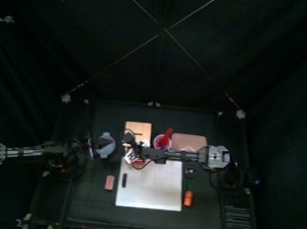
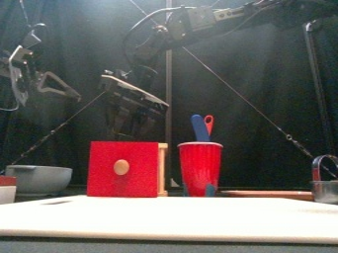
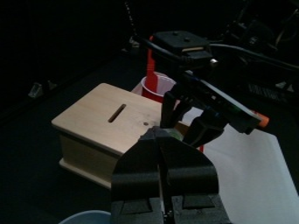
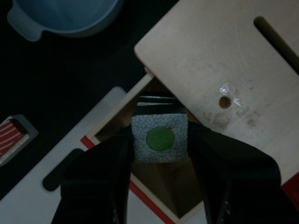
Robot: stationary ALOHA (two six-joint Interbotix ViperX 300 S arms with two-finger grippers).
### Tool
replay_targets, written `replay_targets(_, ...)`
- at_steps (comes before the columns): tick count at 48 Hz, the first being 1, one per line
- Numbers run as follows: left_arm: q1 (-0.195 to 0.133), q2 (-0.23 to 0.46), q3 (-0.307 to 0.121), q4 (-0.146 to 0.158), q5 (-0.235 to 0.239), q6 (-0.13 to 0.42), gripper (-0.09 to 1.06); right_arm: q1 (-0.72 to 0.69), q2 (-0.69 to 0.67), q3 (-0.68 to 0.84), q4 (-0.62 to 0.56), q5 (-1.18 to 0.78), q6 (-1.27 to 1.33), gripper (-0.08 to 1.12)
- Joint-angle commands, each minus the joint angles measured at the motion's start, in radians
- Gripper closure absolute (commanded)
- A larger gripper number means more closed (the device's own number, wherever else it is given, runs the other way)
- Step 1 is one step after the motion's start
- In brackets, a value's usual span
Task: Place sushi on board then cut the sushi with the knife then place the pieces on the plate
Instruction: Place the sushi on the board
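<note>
sushi piece [image 4: 162,140]: squarish, speckled, green centre | right hand [image 4: 162,134] is clamping it over the open drawer of the smooth wooden box [image 4: 222,61] | left hand [image 3: 165,150] is hovering closed

Black table [image 1: 84,196] across lower frame. On it: white cutting board [image 1: 152,184] bottom centre, small red toy [image 1: 109,183] just left; above, wooden box [image 2: 126,168], red cup [image 2: 201,168], pink tray [image 1: 190,142]; blue-grey bowl [image 2: 38,178] far left.

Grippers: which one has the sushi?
The right gripper: its fingers clamp a sushi piece with a green centre. The left gripper is shut on nothing.
</note>
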Motion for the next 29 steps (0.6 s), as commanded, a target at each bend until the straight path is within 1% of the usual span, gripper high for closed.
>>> replay_targets(1, 0.011, 0.002, -0.008, 0.002, -0.009, 0.003, 0.92, 0.025, -0.077, -0.041, -0.038, 0.035, -0.006, 0.35)
replay_targets(7, 0.041, 0.002, 0.008, 0.000, -0.009, 0.003, 0.92, 0.049, -0.100, -0.043, -0.051, 0.066, -0.006, 0.35)
replay_targets(11, 0.057, 0.002, 0.006, 0.000, -0.009, -0.002, 0.92, 0.061, -0.115, -0.038, -0.055, 0.078, -0.006, 0.35)
replay_targets(21, 0.058, 0.002, -0.015, -0.002, -0.009, -0.006, 0.92, 0.092, -0.156, -0.031, -0.089, 0.110, -0.015, 0.35)
replay_targets(29, 0.058, 0.002, -0.021, -0.008, -0.009, -0.003, 0.92, 0.114, -0.218, 0.003, -0.138, 0.212, -0.009, 0.35)
